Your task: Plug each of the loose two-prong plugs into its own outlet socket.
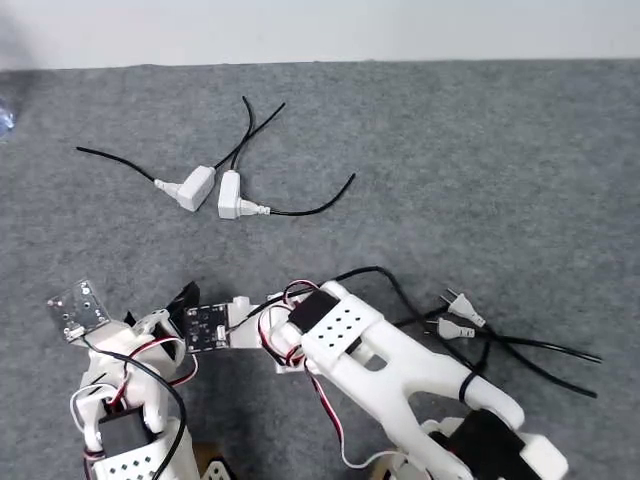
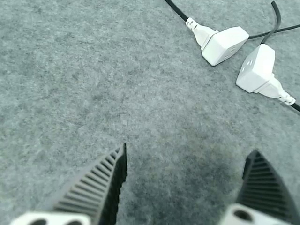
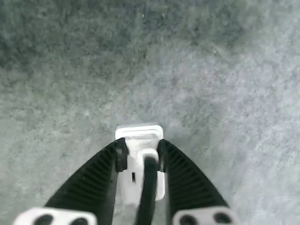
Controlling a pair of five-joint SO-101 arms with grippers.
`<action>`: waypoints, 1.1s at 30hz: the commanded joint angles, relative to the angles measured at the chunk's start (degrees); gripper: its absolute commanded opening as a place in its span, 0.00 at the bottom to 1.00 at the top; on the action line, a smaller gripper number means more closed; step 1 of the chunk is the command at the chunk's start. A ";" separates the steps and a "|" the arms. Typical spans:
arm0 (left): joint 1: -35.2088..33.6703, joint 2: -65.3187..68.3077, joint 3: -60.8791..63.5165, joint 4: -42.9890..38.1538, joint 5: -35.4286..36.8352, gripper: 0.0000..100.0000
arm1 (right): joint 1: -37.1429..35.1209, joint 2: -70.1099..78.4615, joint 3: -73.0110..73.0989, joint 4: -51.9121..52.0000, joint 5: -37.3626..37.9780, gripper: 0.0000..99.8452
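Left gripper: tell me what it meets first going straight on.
Probably bare grey mat; the open left gripper points down at it. The two outlet sockets lie farther on, off to one side.

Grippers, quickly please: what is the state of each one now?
Left gripper: open, empty.
Right gripper: shut on a white connector with black cable.

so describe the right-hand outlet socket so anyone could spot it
On the grey mat, look at the far left part in the high view, where a white pair lies side by side. The right-hand socket is the one whose black cord curls off to the right; the left-hand socket trails its cord leftward.
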 commanded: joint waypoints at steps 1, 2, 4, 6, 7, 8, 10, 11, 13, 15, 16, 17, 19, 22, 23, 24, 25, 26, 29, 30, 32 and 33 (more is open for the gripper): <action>-0.09 -0.35 -0.40 0.00 -0.53 0.37 | 0.13 -5.41 -1.58 6.29 -0.62 0.21; -0.09 -0.35 -0.40 -0.09 -0.53 0.37 | 0.04 -7.43 -1.58 7.25 -0.62 0.25; -0.09 -0.35 -0.40 -0.09 -0.53 0.37 | -0.22 -11.56 -1.85 8.66 -0.62 0.32; -0.09 -0.35 -0.40 -0.18 -0.53 0.37 | -1.19 -16.13 -2.29 9.89 -0.53 0.34; -0.09 -0.35 -0.40 -0.18 -0.53 0.37 | -1.63 -18.15 -2.90 11.03 -0.62 0.34; -0.09 -0.35 -0.40 -0.18 -0.53 0.37 | -2.07 -20.09 -4.04 12.26 -0.62 0.34; -0.09 -0.35 -0.40 -0.18 -0.53 0.37 | -2.24 -23.52 -7.47 15.78 -0.79 0.34; -0.09 -0.35 -0.40 -0.26 -0.53 0.37 | -2.15 -24.84 -9.49 17.71 -1.49 0.34; -0.09 -0.44 -0.40 -0.44 -0.62 0.37 | -1.63 -26.86 -13.10 21.05 -3.87 0.34; -0.35 -0.44 -0.40 -2.37 -0.62 0.37 | 0.57 -28.44 -14.95 23.25 -5.98 0.34; -0.35 -0.44 -0.40 -2.81 -0.62 0.37 | 1.98 -29.32 -15.03 23.78 -6.95 0.34; -0.35 -0.44 -0.40 -2.81 -0.79 0.37 | 3.82 -30.02 -14.86 24.31 -7.91 0.34; -1.49 -0.44 -0.40 -2.81 -8.00 0.37 | 8.31 -31.78 -13.19 24.57 -9.76 0.34; -2.20 -0.44 -0.40 -2.20 -20.31 0.37 | 16.13 -35.47 -9.23 24.40 -11.78 0.34; -2.20 -0.44 -0.75 -2.02 -20.66 0.37 | 18.68 -36.79 -7.82 23.96 -12.57 0.34; -2.37 -0.44 -1.71 -1.93 -20.75 0.37 | 21.23 -38.29 -5.98 22.90 -13.63 0.34; -2.55 -0.44 -2.77 -1.93 -20.84 0.37 | 24.04 -39.87 -3.96 21.23 -14.68 0.34; -2.64 -0.44 -3.65 -1.85 -20.84 0.37 | 26.77 -41.54 -1.67 18.95 -15.91 0.34; -2.46 -0.44 -4.70 -1.85 -21.80 0.37 | 33.71 -45.85 6.24 10.51 -23.12 0.34; -2.11 -0.44 -4.53 -1.85 -24.44 0.37 | 35.65 -46.73 9.14 7.25 -26.11 0.34; 0.53 -0.44 -3.47 -2.20 -32.44 0.37 | 38.73 -47.87 16.18 -0.66 -31.21 0.34; 2.55 -0.44 -3.12 -1.93 -34.90 0.37 | 39.87 -47.87 19.52 -4.53 -32.62 0.34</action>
